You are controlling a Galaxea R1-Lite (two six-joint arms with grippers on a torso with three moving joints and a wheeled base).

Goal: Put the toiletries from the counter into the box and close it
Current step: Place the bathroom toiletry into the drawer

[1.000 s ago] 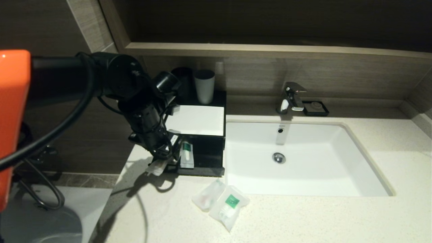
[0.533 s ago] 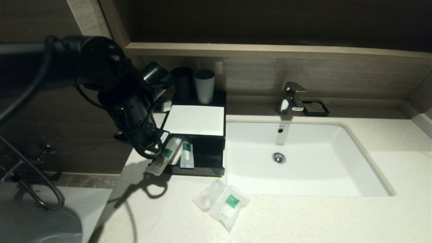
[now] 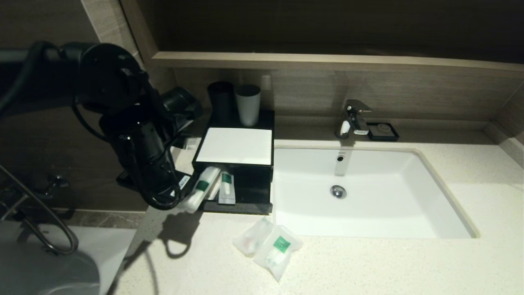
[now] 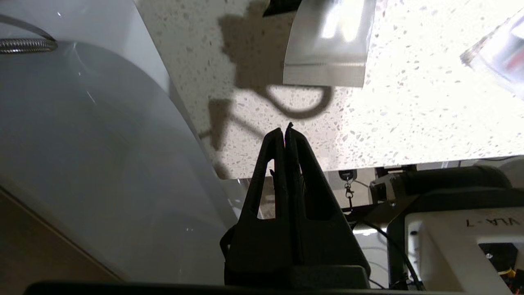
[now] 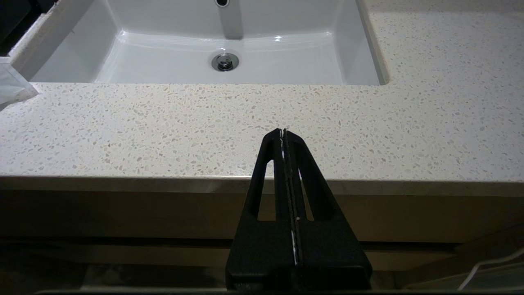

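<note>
Toothbrush pack [image 3: 201, 188] lies slanted over the left edge of the box's [image 3: 239, 145] open drawer [image 3: 245, 192], far end apparently overhanging. Two sachets [image 3: 268, 243] on counter [image 3: 368, 262] before the sink [image 3: 360, 192]. Left gripper [image 4: 285, 130] pressed closed, empty, beside the drawer. Right gripper [image 5: 283, 132] closed, empty, at the counter's front edge.

**Black arms, wedge-shaped fingers**

The robot's left arm [image 3: 135, 135] is matte black, built of rounded cylindrical joints with black cables looping along it. Both the left gripper [image 4: 286, 131] and right gripper [image 5: 283, 133] have black, tapered fingers with triangular cut-outs. A white housing [image 4: 462, 246] bears dark lettering.
</note>
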